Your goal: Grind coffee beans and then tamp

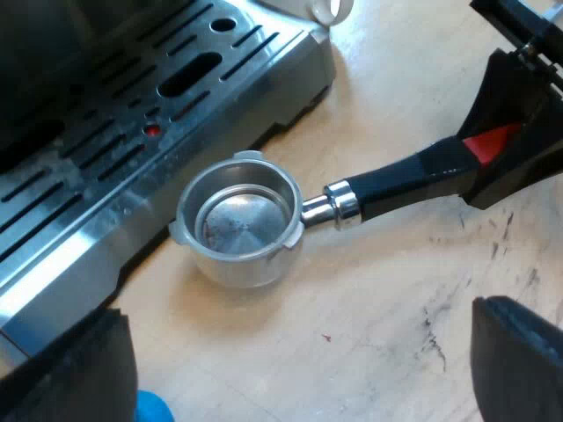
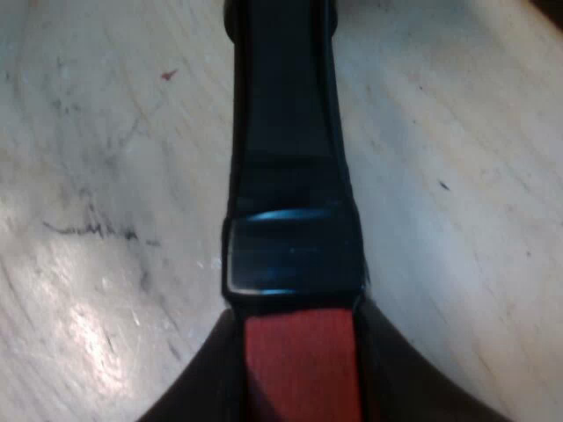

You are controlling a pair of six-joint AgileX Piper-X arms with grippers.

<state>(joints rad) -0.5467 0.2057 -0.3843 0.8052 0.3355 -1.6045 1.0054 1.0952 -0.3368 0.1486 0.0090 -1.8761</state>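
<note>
- See left gripper (image 1: 299, 356) spread wide, gripping nothing; fingers (image 1: 75, 369) clear of everything.
- Spot a blue thing (image 1: 155, 408) just beside one left finger; too little showing to name it.
- See espresso machine (image 1: 53, 53) with slotted drip tray (image 1: 132, 141) standing on the wooden table (image 1: 378, 308).
- Find metal holder (image 1: 239, 220) with its basket just beside the tray's edge. Cannot tell whether it rests on the wood or hangs just above.
- Place it out past the left fingertips, roughly in line with the gap between them, touching neither.
- Read basket as mouth-up, bare metal bottom showing.
- Trace long axis from the basket along the dark handle (image 1: 405, 180), pointing away from the machine and ending at the red end (image 1: 488, 143).
- Note white mug (image 1: 332, 9) past the tray's corner, only partly seen.
- See right gripper (image 1: 503, 141) at the red end, one finger on each side.
- Confirm from right wrist view: looking down along the handle, red end pinched between black fingers (image 2: 198, 391), closed against both flanks.
</note>
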